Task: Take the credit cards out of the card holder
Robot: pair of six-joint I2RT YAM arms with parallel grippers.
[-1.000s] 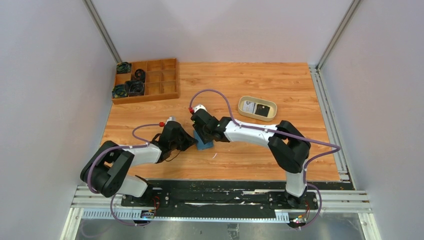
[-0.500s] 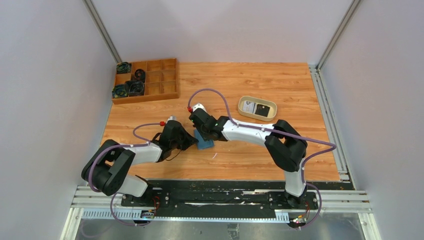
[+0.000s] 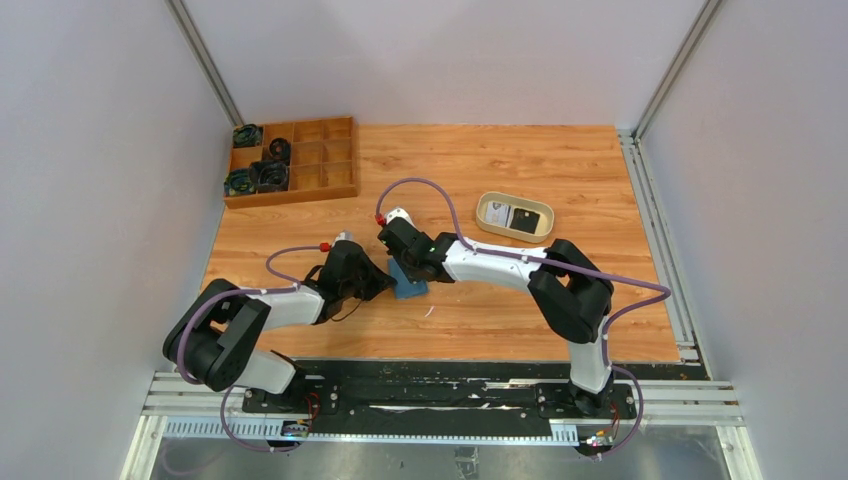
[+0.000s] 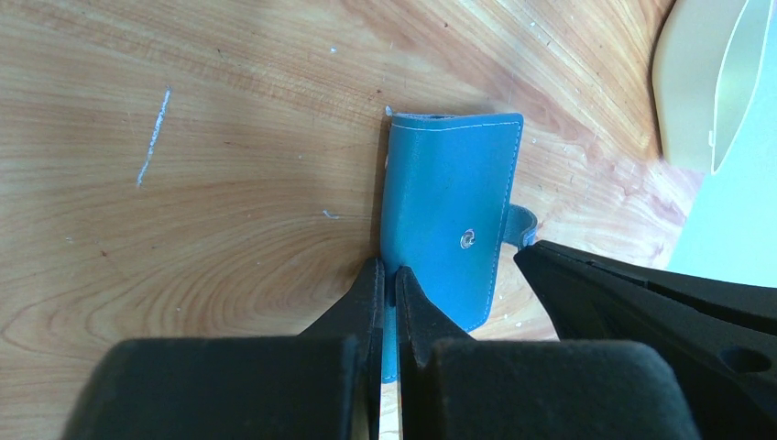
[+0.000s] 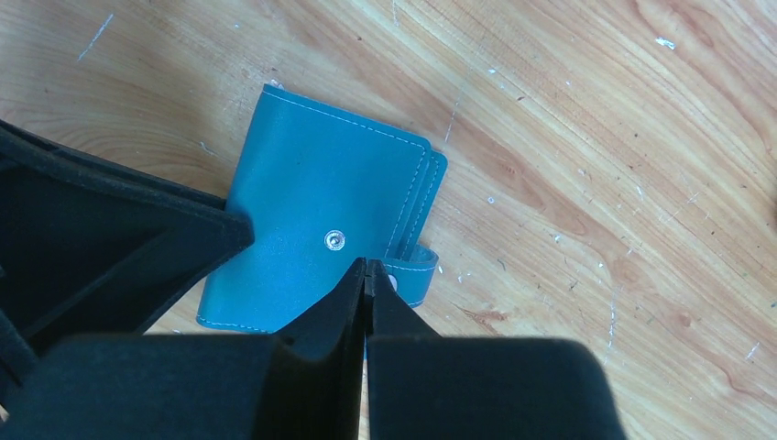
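Observation:
The teal-blue card holder [image 3: 409, 287] lies folded shut on the wooden table between my two grippers. Its snap stud faces up [image 5: 335, 240]. My left gripper [image 4: 387, 272] is shut on the card holder's [image 4: 449, 192] near long edge, with blue showing between the fingers. My right gripper [image 5: 366, 266] is shut at the small snap strap [image 5: 417, 272] on the opposite side, and the strap pokes out beside its fingertips. In the top view the right gripper [image 3: 404, 268] sits right over the holder. No credit cards show at the holder; its inside is hidden.
A cream oval tray [image 3: 486, 213] at the right back holds a pale and a dark flat item. Its rim [image 4: 683, 101] shows in the left wrist view. A wooden compartment box [image 3: 318, 152] with dark parts stands at the back left.
My right gripper's jaws have closed at the strap, and the right arm has shifted slightly left. The left gripper and the card holder have stayed put.

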